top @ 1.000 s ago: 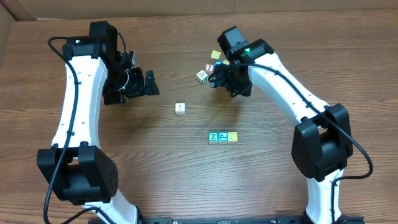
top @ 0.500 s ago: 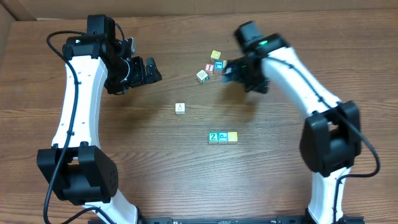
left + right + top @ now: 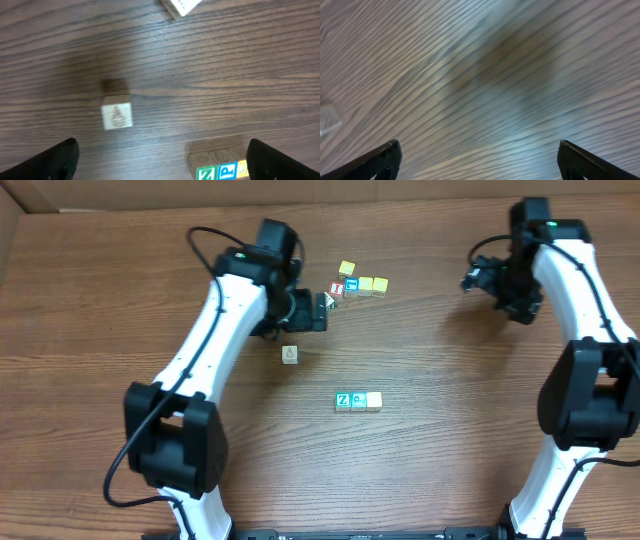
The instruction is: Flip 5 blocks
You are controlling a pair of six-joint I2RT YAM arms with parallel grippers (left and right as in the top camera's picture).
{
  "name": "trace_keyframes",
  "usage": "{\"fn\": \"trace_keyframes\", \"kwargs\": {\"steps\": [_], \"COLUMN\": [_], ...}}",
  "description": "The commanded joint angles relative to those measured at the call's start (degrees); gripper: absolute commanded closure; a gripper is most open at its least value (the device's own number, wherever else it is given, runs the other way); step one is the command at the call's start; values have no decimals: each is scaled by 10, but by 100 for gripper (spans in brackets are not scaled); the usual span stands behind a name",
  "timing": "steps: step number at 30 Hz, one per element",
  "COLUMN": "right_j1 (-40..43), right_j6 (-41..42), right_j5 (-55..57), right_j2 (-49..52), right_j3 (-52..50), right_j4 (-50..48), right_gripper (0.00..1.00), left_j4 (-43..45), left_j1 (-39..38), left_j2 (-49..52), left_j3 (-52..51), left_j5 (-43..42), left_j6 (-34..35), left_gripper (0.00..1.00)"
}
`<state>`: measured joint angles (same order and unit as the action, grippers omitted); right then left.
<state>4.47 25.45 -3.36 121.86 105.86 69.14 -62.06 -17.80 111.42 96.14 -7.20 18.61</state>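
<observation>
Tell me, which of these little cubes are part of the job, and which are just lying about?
Job: white cube; second white cube; green Z cube; teal cube; pale yellow cube.
Lying about: red-and-white cube; blue cube; three brighter yellow cubes.

Row of 3 blocks (image 3: 358, 401) sits mid-table (image 3: 450, 460), touching side by side. Lone block (image 3: 290, 354) approx 10 o'clock from it; cube cluster (image 3: 358, 284) at 12, well apart
</observation>
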Motion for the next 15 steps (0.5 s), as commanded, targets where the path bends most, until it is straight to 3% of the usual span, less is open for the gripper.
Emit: {"fn": "trace_keyframes", "kwargs": {"steps": [1, 3, 11, 15], "right_j1": [24, 36, 49, 49], "right_j6": [-6, -6, -6, -6], "right_j5": [9, 7, 7, 7], "right_j2": [-13, -13, -13, -13], "right_j3": [11, 11, 11, 11], "right_j4": [-1, -1, -19, -20], "right_gripper": [0, 0, 0, 0], "left_j4": [6, 1, -5, -5], "left_j1": [-7, -7, -4, -4], "left_j2": [17, 28, 85, 114], "left_j3": [-5, -5, -5, -5], "left_j5": [33, 49, 72, 74], "left_j6": [30, 42, 59, 59], "left_gripper": [20, 35, 34, 43]}}
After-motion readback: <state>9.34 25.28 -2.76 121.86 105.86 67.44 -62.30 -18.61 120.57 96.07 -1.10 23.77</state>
